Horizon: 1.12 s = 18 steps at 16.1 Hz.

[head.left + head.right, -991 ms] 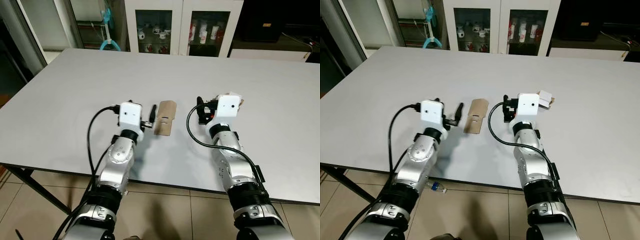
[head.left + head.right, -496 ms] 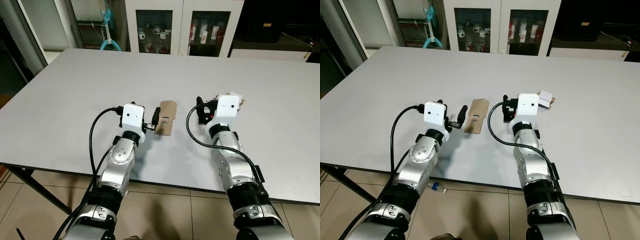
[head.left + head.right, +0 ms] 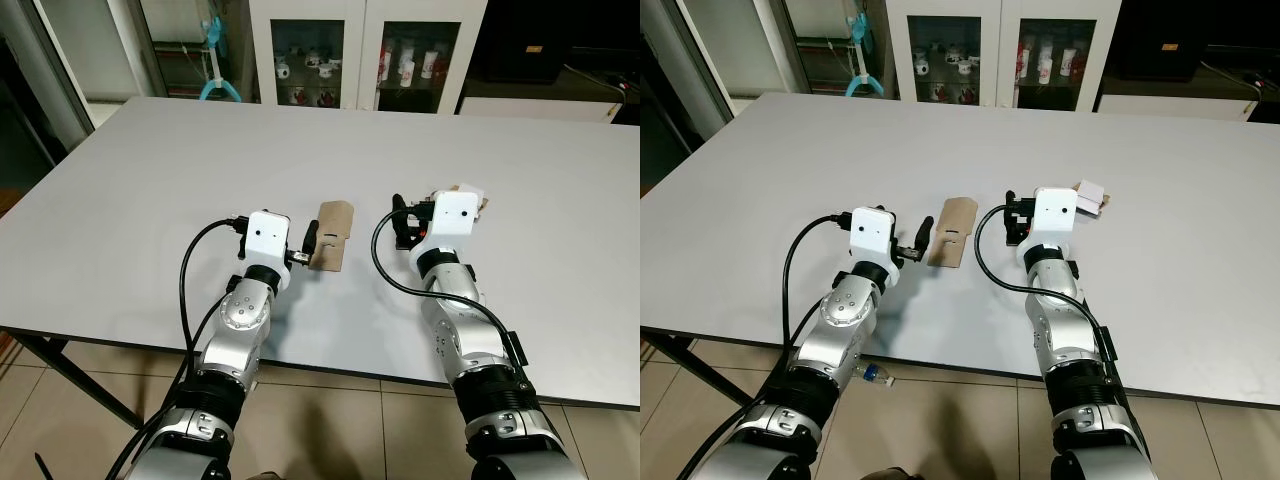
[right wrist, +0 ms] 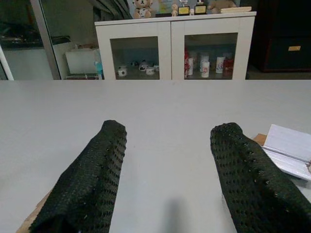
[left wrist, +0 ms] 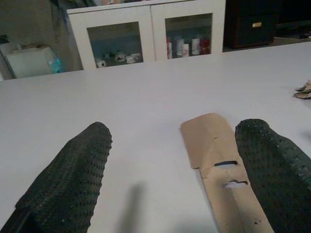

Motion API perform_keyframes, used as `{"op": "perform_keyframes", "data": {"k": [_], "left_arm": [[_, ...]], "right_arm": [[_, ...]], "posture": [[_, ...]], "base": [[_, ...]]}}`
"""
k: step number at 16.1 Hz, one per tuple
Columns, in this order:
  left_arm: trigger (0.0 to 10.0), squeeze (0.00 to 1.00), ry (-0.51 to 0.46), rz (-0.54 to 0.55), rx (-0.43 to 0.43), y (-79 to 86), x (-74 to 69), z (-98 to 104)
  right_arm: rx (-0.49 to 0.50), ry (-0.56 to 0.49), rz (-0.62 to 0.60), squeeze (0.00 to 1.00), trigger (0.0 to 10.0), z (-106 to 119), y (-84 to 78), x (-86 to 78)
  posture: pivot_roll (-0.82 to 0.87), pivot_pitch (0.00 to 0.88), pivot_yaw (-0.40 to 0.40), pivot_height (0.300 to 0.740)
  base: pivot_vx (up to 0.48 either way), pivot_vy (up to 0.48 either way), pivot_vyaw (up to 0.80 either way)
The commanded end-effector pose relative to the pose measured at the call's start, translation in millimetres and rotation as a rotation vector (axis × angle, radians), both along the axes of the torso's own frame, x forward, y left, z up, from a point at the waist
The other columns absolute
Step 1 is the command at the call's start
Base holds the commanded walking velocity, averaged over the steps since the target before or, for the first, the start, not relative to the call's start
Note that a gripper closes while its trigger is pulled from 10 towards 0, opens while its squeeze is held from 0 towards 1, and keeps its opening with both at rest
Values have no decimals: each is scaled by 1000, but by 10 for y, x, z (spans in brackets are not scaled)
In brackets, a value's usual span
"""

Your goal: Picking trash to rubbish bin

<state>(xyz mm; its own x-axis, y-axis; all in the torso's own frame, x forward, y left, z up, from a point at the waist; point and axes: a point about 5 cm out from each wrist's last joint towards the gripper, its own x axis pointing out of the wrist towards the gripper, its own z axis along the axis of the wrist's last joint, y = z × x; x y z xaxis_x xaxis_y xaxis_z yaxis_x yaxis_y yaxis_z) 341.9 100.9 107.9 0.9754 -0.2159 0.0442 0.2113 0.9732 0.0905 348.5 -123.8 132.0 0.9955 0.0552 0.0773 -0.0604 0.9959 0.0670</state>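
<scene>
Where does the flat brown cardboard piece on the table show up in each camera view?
Left eye view: the cardboard piece lies mid-table, just right of the left gripper.
Right eye view: centre, between the two arms.
Left wrist view: flat on the table, beside the gripper's right-hand finger.
Right wrist view: a brown corner at the frame's lower left may be it; I cannot tell.
Shared landmark: the white glass-door cabinet beyond the table.

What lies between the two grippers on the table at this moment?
The flat brown cardboard piece lies on the grey table between the left gripper and the right gripper, nearer the left one, as the left eye view shows.
</scene>
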Motion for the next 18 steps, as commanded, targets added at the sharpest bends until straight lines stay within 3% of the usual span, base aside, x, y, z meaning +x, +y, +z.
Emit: {"op": "perform_keyframes", "data": {"k": [1,18], "left_arm": [[10000,0,-13,15,-2,23,32,54],[10000,0,-42,35,2,29,60,132]], "right_arm": [[6,4,4,0,10000,6,4,3],[1,1,5,0,10000,37,-8,27]], "posture": [[27,0,54,740],[32,14,42,740]], "base": [[0,0,0],[308,0,0]]}}
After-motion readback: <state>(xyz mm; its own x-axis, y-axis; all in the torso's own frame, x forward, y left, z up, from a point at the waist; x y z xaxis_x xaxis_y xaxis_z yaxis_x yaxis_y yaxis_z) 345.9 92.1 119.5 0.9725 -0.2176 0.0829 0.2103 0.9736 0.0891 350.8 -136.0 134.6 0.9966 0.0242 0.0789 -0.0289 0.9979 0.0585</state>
